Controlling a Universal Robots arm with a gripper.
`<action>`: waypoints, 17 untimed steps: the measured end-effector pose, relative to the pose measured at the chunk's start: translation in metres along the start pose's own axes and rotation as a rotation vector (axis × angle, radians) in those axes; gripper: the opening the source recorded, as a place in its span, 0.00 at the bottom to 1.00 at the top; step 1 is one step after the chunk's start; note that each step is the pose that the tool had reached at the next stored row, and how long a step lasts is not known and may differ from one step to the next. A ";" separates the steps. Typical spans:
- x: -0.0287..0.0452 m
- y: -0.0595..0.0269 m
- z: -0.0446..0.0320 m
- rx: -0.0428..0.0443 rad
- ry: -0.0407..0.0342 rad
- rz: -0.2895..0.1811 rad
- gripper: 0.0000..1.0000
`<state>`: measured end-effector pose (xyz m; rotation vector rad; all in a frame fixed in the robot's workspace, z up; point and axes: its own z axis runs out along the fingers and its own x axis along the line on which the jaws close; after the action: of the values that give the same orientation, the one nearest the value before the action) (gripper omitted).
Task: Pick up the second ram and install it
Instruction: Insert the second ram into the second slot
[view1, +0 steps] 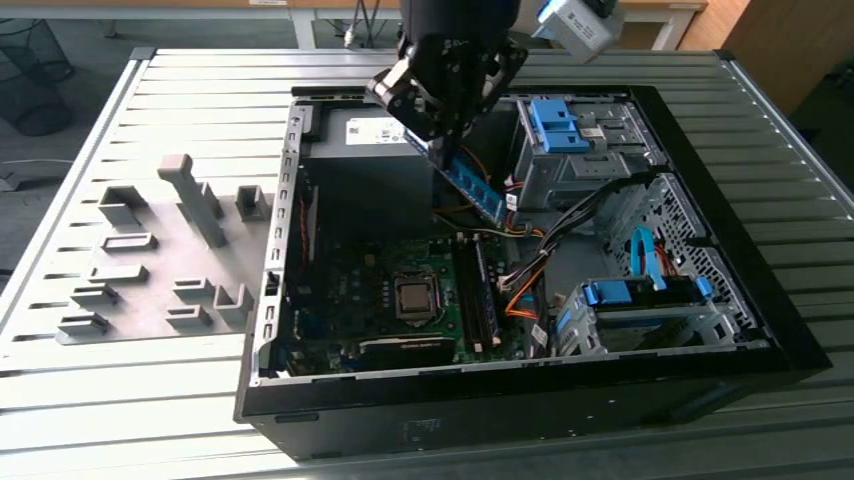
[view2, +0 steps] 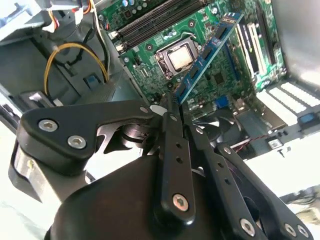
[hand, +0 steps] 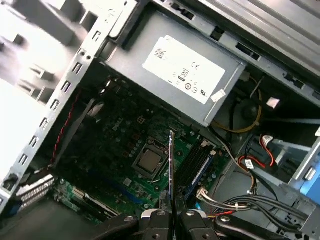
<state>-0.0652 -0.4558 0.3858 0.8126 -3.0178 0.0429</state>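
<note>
Holding the second ram pinched partway along its length, the gripper has its fingers closed thin on the board, which hangs tilted above the open case. Pick is done; seating is not — the stick is well clear of the motherboard. In the exterior view the memory slots lie toward 6 o'clock of the stick. Cables crowd the 3 o'clock side near the drive cage; the CPU socket side looks freer.
</note>
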 end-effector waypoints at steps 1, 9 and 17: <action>0.0000 0.0000 0.0002 -0.0003 0.0006 0.018 0.14; -0.0001 0.0001 0.0024 -0.0029 0.0041 0.163 0.14; -0.0001 0.0001 0.0049 -0.0051 0.0079 0.307 0.14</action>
<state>-0.0652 -0.4558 0.3809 0.3412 -3.1020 0.0418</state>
